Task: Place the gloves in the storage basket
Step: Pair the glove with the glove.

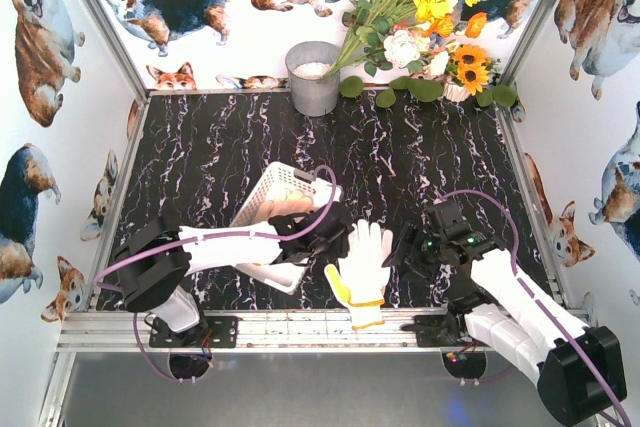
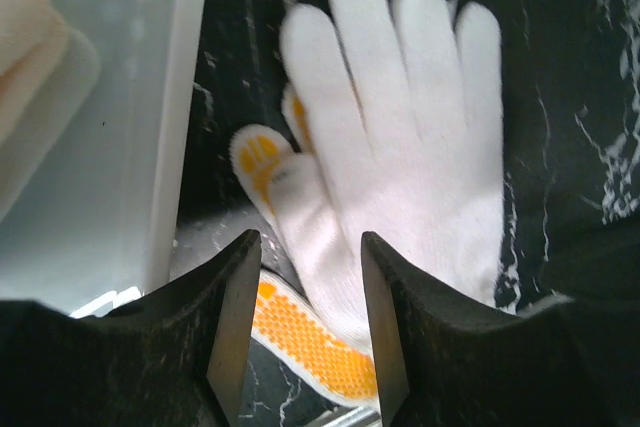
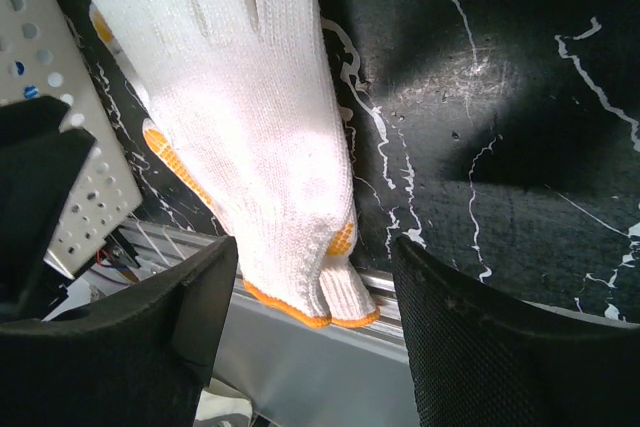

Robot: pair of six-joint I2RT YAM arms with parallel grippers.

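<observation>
A glove (image 1: 365,259) is laid on the counter (image 1: 220,137) beside the storage basket (image 1: 275,187); left end effector (image 2: 310,242) and right end effector (image 3: 312,247) are spread, unclenched, over it.

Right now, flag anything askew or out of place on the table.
The white knit glove with orange-yellow cuff lies with its cuff over the near metal rail. The white perforated plastic basket sits skewed to the black marble table.

Tally: two white gloves (image 1: 366,259) stacked at the near edge of the one tabletop (image 1: 220,147), at least one cream glove (image 1: 287,209) inside the one storage basket (image 1: 275,182), one grey bucket (image 1: 314,77) and one bunch of flowers (image 1: 415,7) at the far edge.
</observation>
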